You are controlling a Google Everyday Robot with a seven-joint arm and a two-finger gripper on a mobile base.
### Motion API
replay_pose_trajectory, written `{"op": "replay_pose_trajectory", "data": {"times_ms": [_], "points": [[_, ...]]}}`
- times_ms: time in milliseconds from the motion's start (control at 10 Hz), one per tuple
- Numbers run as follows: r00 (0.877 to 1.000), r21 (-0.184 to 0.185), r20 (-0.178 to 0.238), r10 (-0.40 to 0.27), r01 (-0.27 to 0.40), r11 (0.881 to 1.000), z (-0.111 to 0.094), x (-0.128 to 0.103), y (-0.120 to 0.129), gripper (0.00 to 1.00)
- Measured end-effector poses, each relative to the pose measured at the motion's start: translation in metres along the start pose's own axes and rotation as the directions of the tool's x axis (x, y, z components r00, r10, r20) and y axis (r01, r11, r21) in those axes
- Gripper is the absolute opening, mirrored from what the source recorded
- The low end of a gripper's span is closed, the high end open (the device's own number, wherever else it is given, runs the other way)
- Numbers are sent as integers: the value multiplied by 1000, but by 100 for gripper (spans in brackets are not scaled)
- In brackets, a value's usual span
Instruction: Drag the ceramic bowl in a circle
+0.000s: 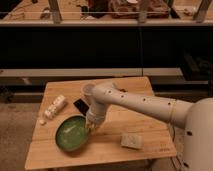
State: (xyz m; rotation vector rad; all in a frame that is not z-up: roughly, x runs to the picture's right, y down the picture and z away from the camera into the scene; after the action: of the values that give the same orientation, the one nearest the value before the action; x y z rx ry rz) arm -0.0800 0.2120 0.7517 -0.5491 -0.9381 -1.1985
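Bowl [71,134], one, green, sits front-left on the tabletop [111,151]. The single gripper [91,128] is at its right rim; whether it grips cannot be told. One pale block [131,141] and one black rectangle [81,106] lie apart.

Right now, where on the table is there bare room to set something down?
Bare: the front strip between the ceramic bowl and the sponge block, and the back-left edge of the table. Crowded: left side, where the white pieces, black rectangle, bowl and end effector at its right rim bunch together.
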Motion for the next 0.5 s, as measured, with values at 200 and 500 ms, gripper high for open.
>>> {"op": "replay_pose_trajectory", "data": {"times_ms": [200, 500], "points": [[998, -28, 33, -56, 57, 998, 4, -22, -2, 0], [984, -59, 108, -142, 149, 987, 16, -43, -5, 0]]}}
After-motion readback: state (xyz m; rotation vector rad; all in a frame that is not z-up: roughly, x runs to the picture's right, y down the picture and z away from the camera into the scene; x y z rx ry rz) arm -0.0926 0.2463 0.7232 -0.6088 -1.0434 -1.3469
